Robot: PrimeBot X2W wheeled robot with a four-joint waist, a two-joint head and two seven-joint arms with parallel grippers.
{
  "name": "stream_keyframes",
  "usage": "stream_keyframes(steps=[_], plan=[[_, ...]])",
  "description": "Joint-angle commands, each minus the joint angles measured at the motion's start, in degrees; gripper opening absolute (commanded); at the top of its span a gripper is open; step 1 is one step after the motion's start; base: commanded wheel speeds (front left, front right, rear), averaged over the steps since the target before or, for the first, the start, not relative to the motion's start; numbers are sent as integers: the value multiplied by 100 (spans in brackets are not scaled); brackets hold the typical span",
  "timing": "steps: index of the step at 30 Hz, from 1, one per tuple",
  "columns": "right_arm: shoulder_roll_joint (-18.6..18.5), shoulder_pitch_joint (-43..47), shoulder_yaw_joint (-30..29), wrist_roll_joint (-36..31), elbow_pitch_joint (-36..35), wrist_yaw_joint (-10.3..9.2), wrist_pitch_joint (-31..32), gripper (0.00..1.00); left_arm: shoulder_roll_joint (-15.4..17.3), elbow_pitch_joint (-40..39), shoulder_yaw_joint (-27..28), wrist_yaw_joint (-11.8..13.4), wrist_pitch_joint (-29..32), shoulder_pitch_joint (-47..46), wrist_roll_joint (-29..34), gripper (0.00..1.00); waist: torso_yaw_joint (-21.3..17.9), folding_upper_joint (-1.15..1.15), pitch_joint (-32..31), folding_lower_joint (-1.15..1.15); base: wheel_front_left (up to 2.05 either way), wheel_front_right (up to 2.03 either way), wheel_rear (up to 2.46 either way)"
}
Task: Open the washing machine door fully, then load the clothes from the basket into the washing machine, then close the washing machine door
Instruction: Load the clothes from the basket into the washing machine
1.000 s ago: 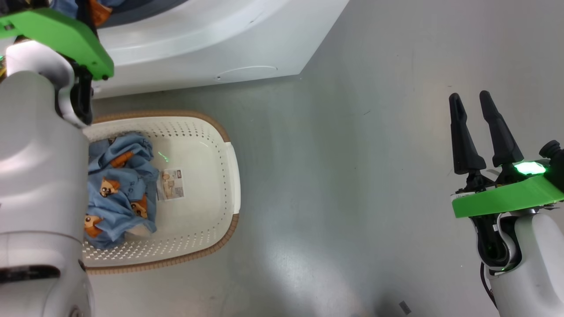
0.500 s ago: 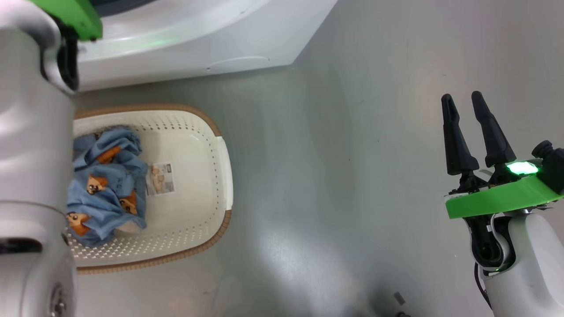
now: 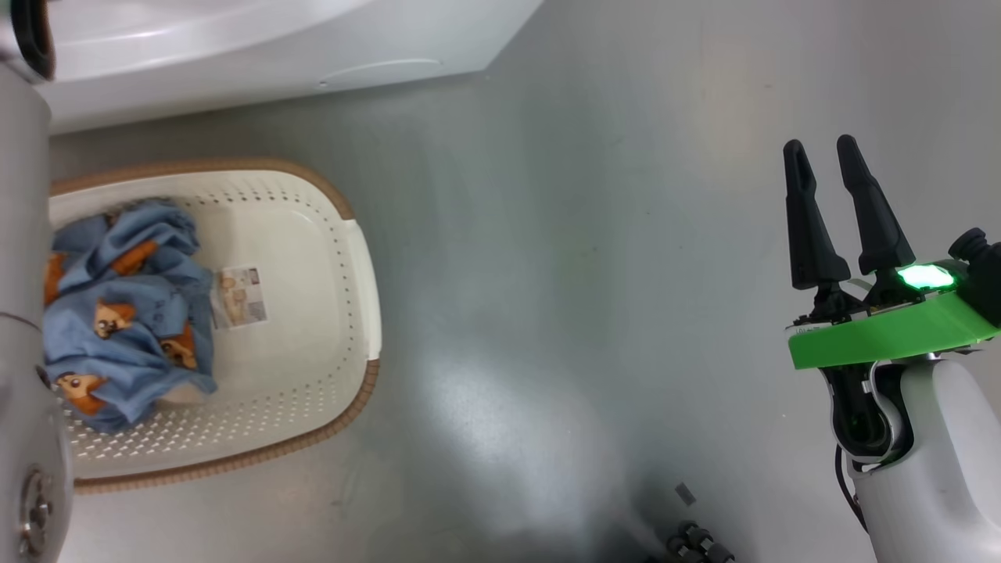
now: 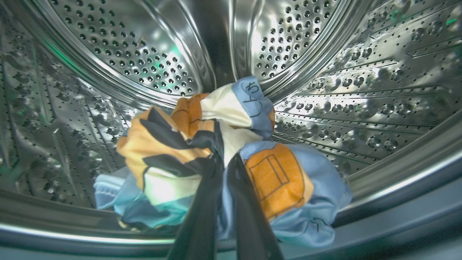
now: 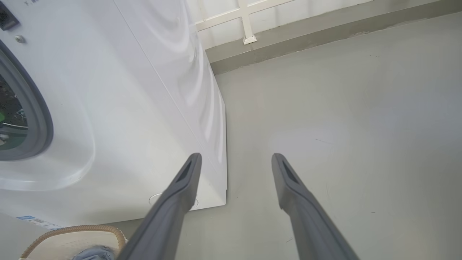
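Observation:
In the left wrist view my left gripper [image 4: 225,159] is inside the washing machine's perforated steel drum [image 4: 144,54]. Its fingers are shut, tips against a bunched light-blue, orange and cream garment [image 4: 274,173] on the drum floor. I cannot tell whether cloth is pinched. More of the clothes [image 3: 125,313] lie at the left of the basket [image 3: 367,297] on the floor before the washing machine [image 3: 274,39]. My right gripper [image 3: 821,148] hangs open over bare floor at the right, holding nothing. The washing machine door is out of view.
My pale left forearm [image 3: 19,274] covers the basket's left edge. The right wrist view shows the machine's white front [image 5: 126,108], its grey gasket [image 5: 39,119], the basket's brown rim [image 5: 72,234] and a wall base behind. Grey floor stretches to the right of the machine.
The head camera has shifted, so basket and machine sit further left and up. The left wrist's green plate has left the picture. The left gripper has gone from open to shut.

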Motion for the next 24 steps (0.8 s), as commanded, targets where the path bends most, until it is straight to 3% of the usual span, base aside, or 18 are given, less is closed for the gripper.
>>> stream_keyframes(steps=[1, 3, 4, 5, 6, 16, 24], plan=[[-2, 39, 91, 64, -127, 52, -26, 100, 209, -102, -10, 15, -57, -133, 99, 0, -68, 0, 69, 0, 0, 0, 0], [21, 21, 94, 66, -131, 52, -26, 100, 231, -94, -26, 48, -198, -189, 108, 0, -91, 0, 93, 0, 0, 0, 0], [36, 15, 98, 65, -135, 52, -26, 100, 246, -125, -36, 68, -287, -208, 118, 11, -102, 0, 106, 0, 0, 0, 0], [50, 8, 102, 64, -134, 52, -26, 100, 253, -141, -41, 64, -347, -215, 115, 48, -111, 0, 115, 0, 0, 0, 0], [64, 0, 108, 66, -130, 52, -26, 100, 251, -149, -34, 8, -390, -212, 85, 100, -118, 0, 120, 0, 0, 0, 0], [59, -36, 113, 76, -120, 52, -26, 100, 194, 63, -15, 25, -494, -37, -44, 100, -13, 0, 68, 0, 0, 0, 0], [-1, -10, 87, 58, -126, 52, -26, 100, 54, -679, -49, -31, -501, 526, -71, 100, 144, 0, -73, 0, 0, 0, 0]])
